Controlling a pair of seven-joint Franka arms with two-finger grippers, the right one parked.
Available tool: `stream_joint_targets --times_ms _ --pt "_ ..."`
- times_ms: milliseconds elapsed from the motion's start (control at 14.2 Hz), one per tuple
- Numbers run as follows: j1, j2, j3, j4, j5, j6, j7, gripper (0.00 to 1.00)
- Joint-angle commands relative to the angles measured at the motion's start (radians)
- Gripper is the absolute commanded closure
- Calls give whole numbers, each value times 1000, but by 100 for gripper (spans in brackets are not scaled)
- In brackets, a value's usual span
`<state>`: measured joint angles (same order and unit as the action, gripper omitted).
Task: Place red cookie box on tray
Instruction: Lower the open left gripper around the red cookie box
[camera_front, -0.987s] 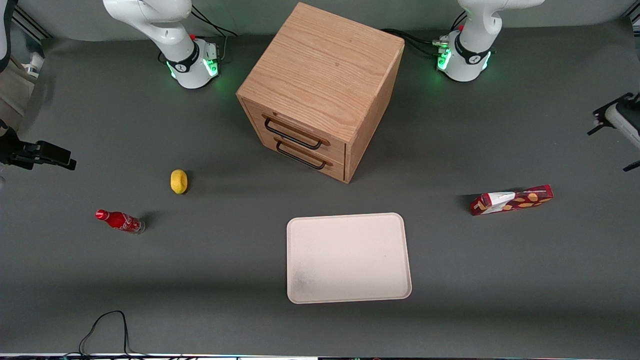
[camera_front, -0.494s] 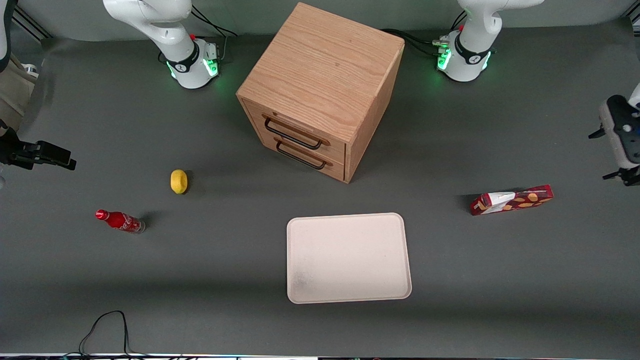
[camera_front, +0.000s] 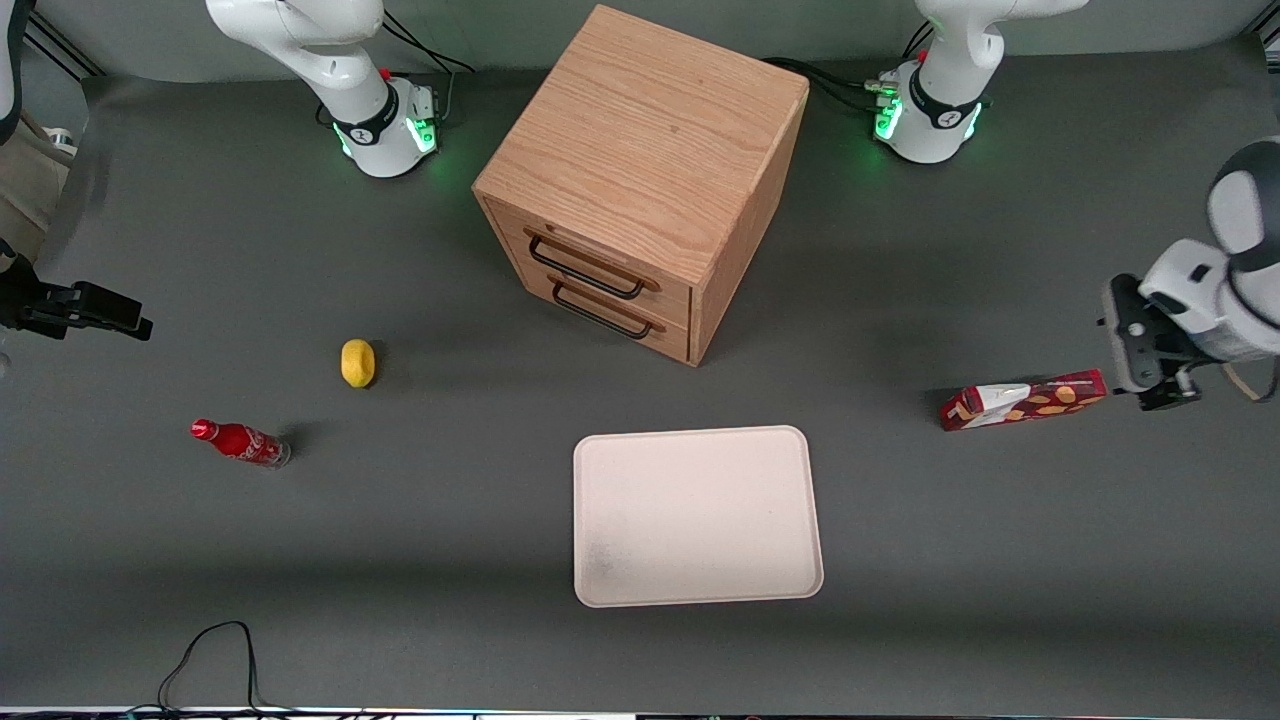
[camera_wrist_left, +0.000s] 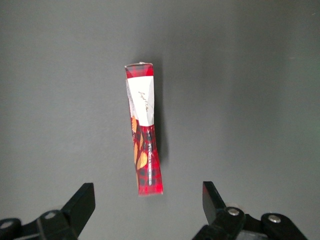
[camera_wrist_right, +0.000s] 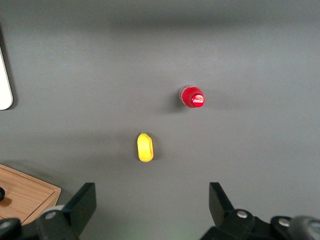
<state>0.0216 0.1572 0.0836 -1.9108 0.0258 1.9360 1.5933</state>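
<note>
The red cookie box (camera_front: 1022, 400) lies flat on the dark table toward the working arm's end, its white patch at the end nearer the tray. The cream-white tray (camera_front: 697, 470) sits near the table's middle, nearer the front camera than the wooden cabinet, with nothing on it. My gripper (camera_front: 1152, 385) hovers above the table beside the box's plain red end, apart from it. In the left wrist view the box (camera_wrist_left: 142, 135) stretches away from the gripper (camera_wrist_left: 148, 201), whose two black fingers stand wide apart and open with only table between them.
A wooden two-drawer cabinet (camera_front: 640, 180) stands farther from the front camera than the tray. Toward the parked arm's end lie a yellow lemon (camera_front: 357, 362) and a small red cola bottle (camera_front: 240, 442). A black cable (camera_front: 210, 650) loops at the table's front edge.
My gripper has come down toward the box's end. The box, tray and other objects have not moved.
</note>
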Motion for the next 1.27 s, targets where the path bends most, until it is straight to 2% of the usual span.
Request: stream_joint_targets --times_ms 0,212,846,1199 --pt "8 -15 1 -123 -14 131 5 5" --pt "4 -1 2 -207 -14 247 -47 5" --pt "-2 123 -1 -224 -15 428 -44 5" --pt "6 159 -1 -229 -27 465 -58 6"
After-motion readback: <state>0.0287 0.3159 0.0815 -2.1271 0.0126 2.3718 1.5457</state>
